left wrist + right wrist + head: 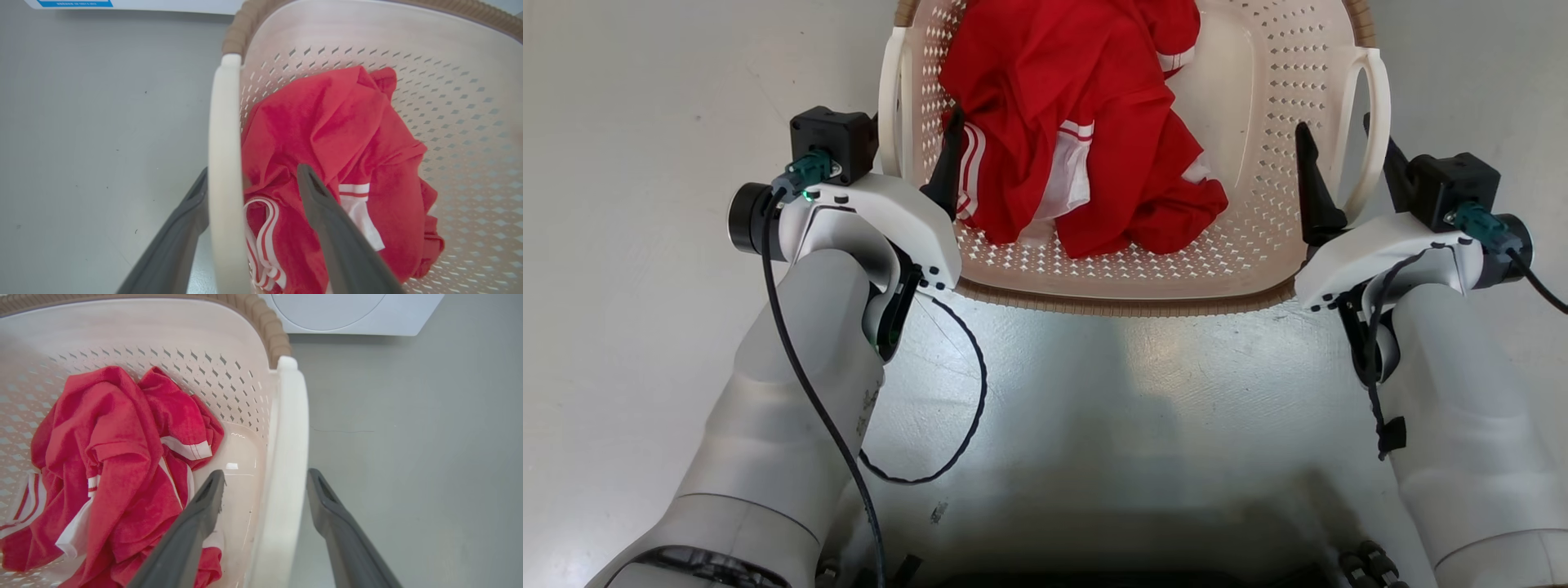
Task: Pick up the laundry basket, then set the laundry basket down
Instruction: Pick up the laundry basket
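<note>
The cream laundry basket (1127, 304) with its brown rim sits on the grey floor in front of me and holds a red garment (1078, 106) with white stripes. My left gripper (915, 139) is open. It straddles the basket's left white loop handle (222, 134), one finger inside the basket and one outside. My right gripper (1335, 124) is open too, astride the right handle (290, 428) in the same way. In both wrist views the inner fingers stand apart from the handles, and the outer ones show right against the handles' edges. The left gripper (252, 170) and the right gripper (265, 473) each reach about halfway along their handle.
A white appliance (347, 310) stands on the floor beyond the basket's right side. A white edge with a blue label (73, 3) lies past the left side. My dark base (1094, 563) is across a wide stretch of floor from the basket, with a black cable (968, 408) looping off the left forearm.
</note>
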### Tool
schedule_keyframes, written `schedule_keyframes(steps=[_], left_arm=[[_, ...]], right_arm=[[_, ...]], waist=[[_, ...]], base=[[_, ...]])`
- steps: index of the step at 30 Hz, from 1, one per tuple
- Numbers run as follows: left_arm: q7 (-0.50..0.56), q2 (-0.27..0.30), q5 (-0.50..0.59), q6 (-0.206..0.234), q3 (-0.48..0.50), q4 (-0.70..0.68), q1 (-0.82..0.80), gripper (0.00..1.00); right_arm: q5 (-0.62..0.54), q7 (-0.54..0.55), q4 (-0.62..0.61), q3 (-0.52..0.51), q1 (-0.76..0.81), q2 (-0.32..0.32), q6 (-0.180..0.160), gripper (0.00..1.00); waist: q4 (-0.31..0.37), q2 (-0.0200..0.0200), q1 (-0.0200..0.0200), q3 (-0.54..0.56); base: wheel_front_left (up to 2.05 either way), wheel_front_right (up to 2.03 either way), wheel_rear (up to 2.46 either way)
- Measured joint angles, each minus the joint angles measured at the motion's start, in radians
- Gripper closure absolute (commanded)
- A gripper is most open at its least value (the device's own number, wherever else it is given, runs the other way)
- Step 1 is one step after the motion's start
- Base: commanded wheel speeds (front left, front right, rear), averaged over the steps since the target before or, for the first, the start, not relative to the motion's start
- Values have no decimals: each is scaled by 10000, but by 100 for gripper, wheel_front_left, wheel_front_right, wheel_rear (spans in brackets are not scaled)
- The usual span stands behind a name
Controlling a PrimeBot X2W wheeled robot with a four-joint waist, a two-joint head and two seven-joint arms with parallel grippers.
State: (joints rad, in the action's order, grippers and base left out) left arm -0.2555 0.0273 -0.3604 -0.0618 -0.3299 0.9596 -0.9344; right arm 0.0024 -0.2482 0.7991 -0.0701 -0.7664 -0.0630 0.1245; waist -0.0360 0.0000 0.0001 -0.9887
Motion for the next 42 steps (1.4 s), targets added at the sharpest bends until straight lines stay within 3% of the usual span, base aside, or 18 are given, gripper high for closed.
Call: schedule_keyframes(steps=[18, 19, 20, 21, 29, 42], left_arm=[[0, 0, 397, -2, 54, 345, -17, 0], [0, 0, 453, -2, 65, 343, -22, 17], [0, 0, 453, -27, 54, 359, -25, 65], [0, 0, 454, -104, 27, 345, -25, 100], [13, 109, 506, 2, -159, 339, 15, 100], [13, 201, -370, 236, -1185, 1007, 698, 100]], right_arm=[[357, 0, 132, 393, 1, -2, 0, 0], [397, 0, 148, 451, 1, -2, 0, 72], [483, -2, 224, 560, 1, -21, 0, 100], [552, -13, 307, 660, 4, -27, 0, 100], [830, -27, 604, 786, 21, -140, -29, 100], [1438, -29, 1768, 1829, 313, -184, -100, 100]], waist=[[29, 0, 0, 150], [34, 0, 0, 164], [36, 0, 0, 182], [43, 0, 0, 200], [66, 0, 0, 530], [195, 0, 0, 1815]], base=[[0, 0, 0], [0, 0, 0], [0, 0, 0], [0, 0, 0], [0, 0, 0], [0, 0, 0]])
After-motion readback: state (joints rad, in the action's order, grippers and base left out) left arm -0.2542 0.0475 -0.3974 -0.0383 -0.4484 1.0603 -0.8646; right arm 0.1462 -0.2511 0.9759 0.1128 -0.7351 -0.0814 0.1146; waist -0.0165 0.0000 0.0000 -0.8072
